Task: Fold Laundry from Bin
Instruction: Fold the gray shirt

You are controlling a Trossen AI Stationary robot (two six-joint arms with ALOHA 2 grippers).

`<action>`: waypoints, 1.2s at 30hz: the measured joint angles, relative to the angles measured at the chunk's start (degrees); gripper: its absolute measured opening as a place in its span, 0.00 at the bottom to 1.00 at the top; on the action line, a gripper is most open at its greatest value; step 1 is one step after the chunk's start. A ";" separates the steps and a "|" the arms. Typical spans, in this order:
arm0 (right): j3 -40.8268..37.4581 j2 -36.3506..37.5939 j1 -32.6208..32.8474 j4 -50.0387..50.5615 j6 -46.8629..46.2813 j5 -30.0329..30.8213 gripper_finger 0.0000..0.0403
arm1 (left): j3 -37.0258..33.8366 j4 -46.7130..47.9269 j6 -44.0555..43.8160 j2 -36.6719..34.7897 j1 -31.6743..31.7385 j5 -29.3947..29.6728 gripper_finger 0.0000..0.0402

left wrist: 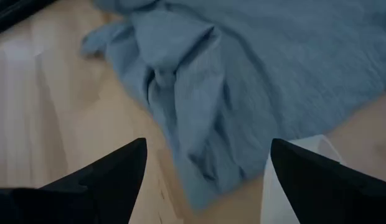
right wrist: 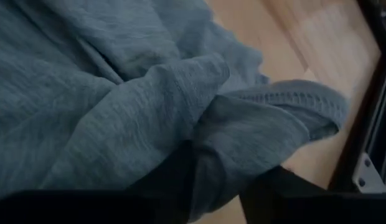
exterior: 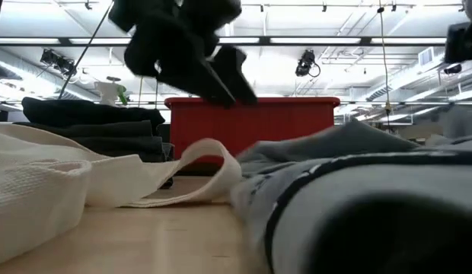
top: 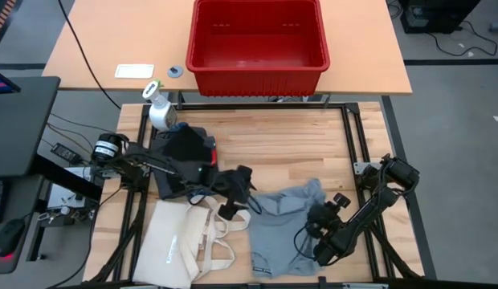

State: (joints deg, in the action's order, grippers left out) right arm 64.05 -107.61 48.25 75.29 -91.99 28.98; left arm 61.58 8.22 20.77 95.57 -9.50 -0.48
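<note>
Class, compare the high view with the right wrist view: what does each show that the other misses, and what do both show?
Only the high view: the red bin, empty; the cream tote bag; the spray bottle; the dark folded clothes; the left gripper.

Only the right wrist view: a stitched hem bunched between the right gripper jaws.

Both: the grey garment and the wooden table.

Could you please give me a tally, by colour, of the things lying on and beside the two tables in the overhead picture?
Red: 1, the bin
Grey: 1, the grey garment
Black: 1, the black pile of clothes
Cream: 1, the tote bag
White: 2, the spray bottle and the flat card
Total: 6
</note>
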 joint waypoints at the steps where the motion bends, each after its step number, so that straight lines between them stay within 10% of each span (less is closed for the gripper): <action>1: -0.02 -0.02 0.00 0.21 0.14 -1.20 0.29 | -1.62 -2.43 -1.00 0.00 0.00 0.67 0.86; 12: 9.70 0.13 0.30 6.40 1.35 6.44 0.53 | -5.33 -16.55 -7.90 0.96 -2.28 0.97 0.86; 23: 13.60 2.00 1.55 14.64 -5.53 -7.80 0.54 | 0.87 -20.45 -4.90 11.43 -5.35 6.89 0.86; 36: 13.56 1.97 5.14 11.69 -8.87 4.01 0.54 | 13.09 -11.64 -1.63 21.81 -4.80 6.89 0.83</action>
State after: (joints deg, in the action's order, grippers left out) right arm 77.61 -105.65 53.39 86.98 -100.86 32.99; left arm 74.67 -3.42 19.14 117.38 -14.29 6.42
